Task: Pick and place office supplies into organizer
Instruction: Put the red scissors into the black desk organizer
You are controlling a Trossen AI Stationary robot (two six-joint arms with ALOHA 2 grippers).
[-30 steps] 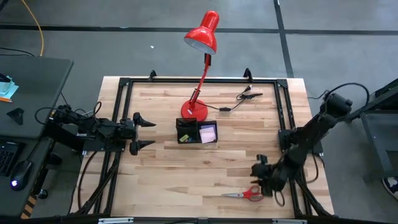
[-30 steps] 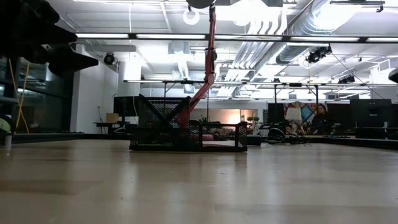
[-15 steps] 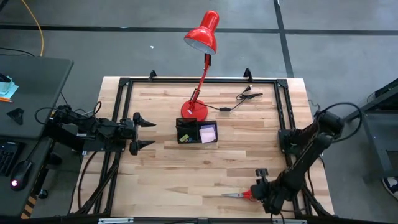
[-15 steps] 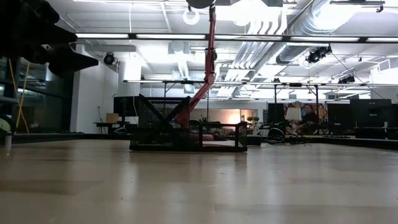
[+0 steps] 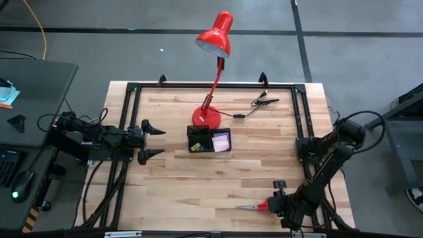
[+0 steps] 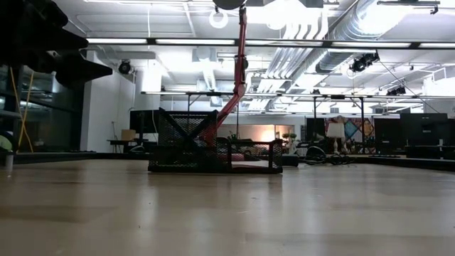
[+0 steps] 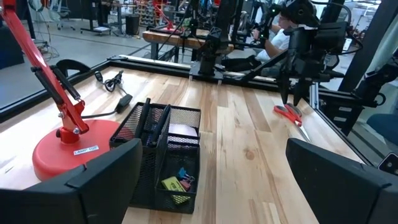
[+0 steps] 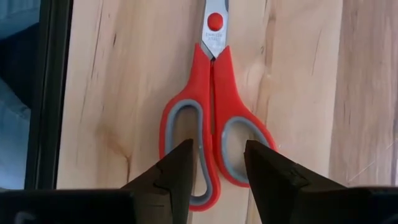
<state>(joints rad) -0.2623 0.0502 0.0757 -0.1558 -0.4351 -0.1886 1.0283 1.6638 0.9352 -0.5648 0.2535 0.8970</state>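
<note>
My right hand (image 8: pixel 214 163) hangs over the red scissors (image 5: pixel 254 207) at the counter's (image 5: pixel 178 185) near right, fingers narrowly parted astride the handles, gripping nothing. My left hand (image 5: pixel 151 139) waits wide open at the left. The organizer (image 5: pixel 209 140) sits mid-counter by the red lamp (image 5: pixel 213 79), with a black cable (image 5: pixel 254 106) beyond. The wood is pale, the room an open workshop. Since a second ago my right hand has dropped nearer the scissors.

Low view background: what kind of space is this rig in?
Probably an open lab or workshop. Exposed ceiling ducts, strip lights and rows of benches with monitors sit behind the table; the left wrist view shows more workbenches beyond.
</note>
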